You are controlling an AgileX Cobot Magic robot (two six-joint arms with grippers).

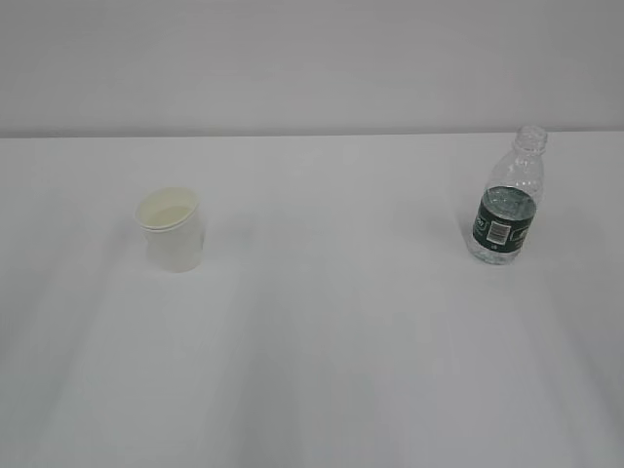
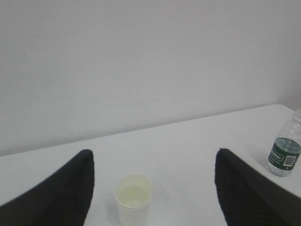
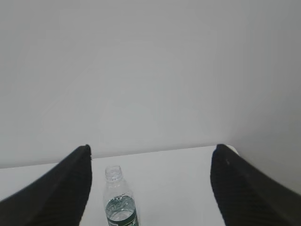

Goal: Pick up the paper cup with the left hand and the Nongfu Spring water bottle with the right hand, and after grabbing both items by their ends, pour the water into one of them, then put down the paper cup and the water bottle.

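- Black fingers (image 2: pixel 51 193) of the left hand (image 2: pixel 150 193) fill the lower corners of the left wrist view, spread wide and holding nothing; the paper cup (image 2: pixel 133 197) stands upright between them, a little left of centre, not yet touched.
- Likewise the right hand (image 3: pixel 150 188) is spread wide and empty, with the Nongfu Spring water bottle (image 3: pixel 120 202) upright between its fingers, towards the left one.
- From the exterior view the cup sits at about 9 o'clock on the white table (image 1: pixel 322 351) and the bottle at 3 o'clock, well apart; neither arm shows there.
- Reaching is the step in hand, as I judge it: shift each hand so its object is centred, advance level, then close gently.
- Thin paper with a rolled rim will likely crush if squeezed hard; grip low on the tapered wall.
- Clear plastic is smooth and slightly springy; the dark green label band looks the best purchase. With no cap on, keep it upright until pouring.
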